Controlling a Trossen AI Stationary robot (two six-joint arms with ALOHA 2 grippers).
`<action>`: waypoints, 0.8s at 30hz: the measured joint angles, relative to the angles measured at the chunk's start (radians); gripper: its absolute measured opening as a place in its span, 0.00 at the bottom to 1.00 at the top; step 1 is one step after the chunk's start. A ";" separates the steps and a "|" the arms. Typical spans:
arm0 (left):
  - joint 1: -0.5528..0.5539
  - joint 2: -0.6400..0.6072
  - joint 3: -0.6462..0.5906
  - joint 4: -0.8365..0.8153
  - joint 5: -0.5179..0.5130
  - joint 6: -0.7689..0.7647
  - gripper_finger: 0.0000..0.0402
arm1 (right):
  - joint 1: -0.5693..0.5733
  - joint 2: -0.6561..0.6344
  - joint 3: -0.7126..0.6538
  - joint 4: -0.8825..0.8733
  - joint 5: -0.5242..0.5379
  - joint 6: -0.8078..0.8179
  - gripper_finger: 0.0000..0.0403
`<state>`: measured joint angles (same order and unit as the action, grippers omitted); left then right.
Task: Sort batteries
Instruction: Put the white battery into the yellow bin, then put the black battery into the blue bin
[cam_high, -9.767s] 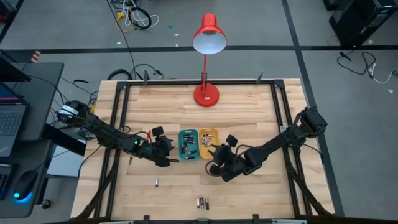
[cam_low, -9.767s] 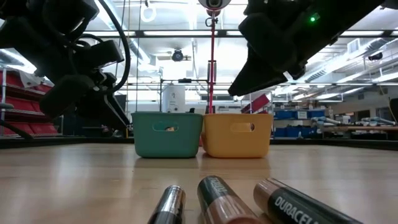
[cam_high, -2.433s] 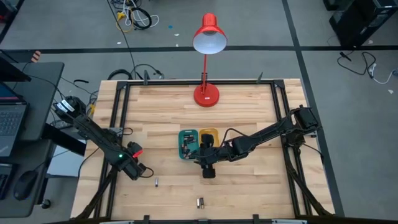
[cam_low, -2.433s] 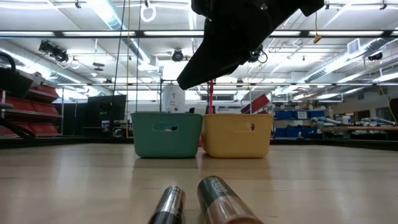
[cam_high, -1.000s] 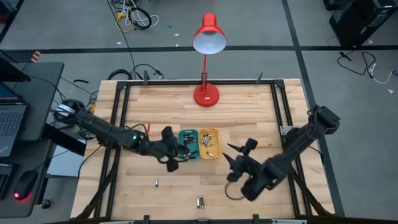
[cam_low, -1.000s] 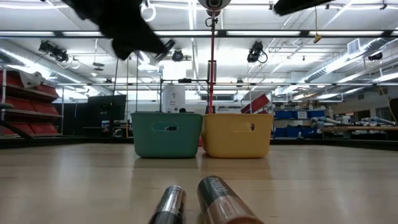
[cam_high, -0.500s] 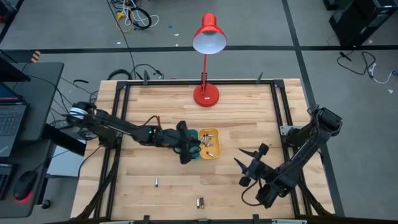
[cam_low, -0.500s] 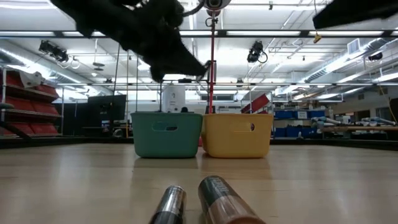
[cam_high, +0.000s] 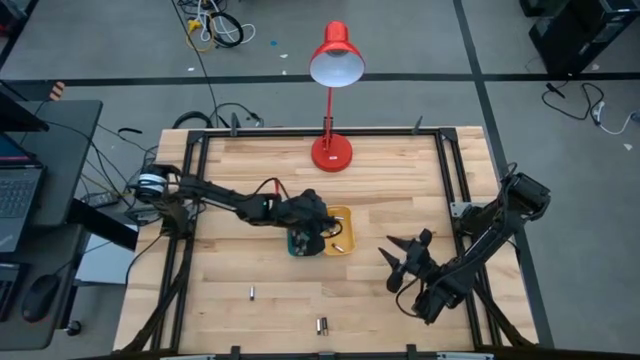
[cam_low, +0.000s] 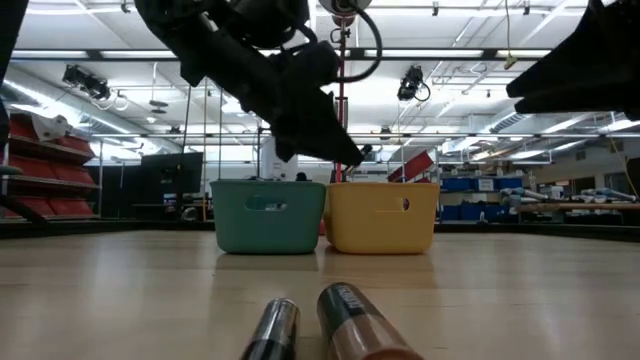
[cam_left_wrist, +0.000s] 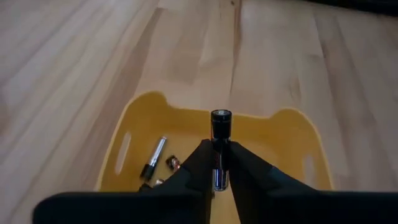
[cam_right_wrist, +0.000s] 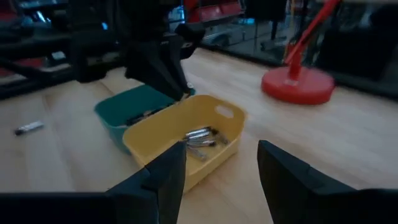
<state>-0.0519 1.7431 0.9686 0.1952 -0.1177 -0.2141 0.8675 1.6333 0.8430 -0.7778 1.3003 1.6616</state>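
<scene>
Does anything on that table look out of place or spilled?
Three batteries lie loose on the bare wood: one alone and a pair near the front edge, outside the teal bin and yellow bin. The left claw holds another battery over the yellow bin.

Two bins side by side: one teal tray (cam_high: 300, 240), one yellow tray (cam_high: 338, 230). One battery (cam_left_wrist: 219, 134) pinched in the left gripper (cam_left_wrist: 217, 163). Three loose batteries on the table (cam_high: 400, 180): a pair (cam_low: 315, 325) at the front edge, a single (cam_high: 253, 292) apart. Several more in the yellow tray, perhaps four, hard to count. One red lamp (cam_high: 333, 150)
</scene>
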 joint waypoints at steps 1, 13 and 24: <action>0.003 0.010 0.006 0.003 0.000 -0.004 0.15 | -0.001 0.000 -0.005 0.036 -0.015 -0.004 0.46; 0.025 0.015 0.010 -0.003 0.005 0.005 0.38 | -0.005 0.000 -0.023 0.253 -0.069 -0.128 0.52; -0.069 -0.108 0.010 -0.132 0.059 0.128 0.41 | -0.047 0.000 -0.023 0.514 -0.227 -0.504 0.64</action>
<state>-0.1207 1.6356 0.9783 0.0630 -0.0586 -0.0860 0.8203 1.6337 0.8204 -0.2640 1.0732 1.1580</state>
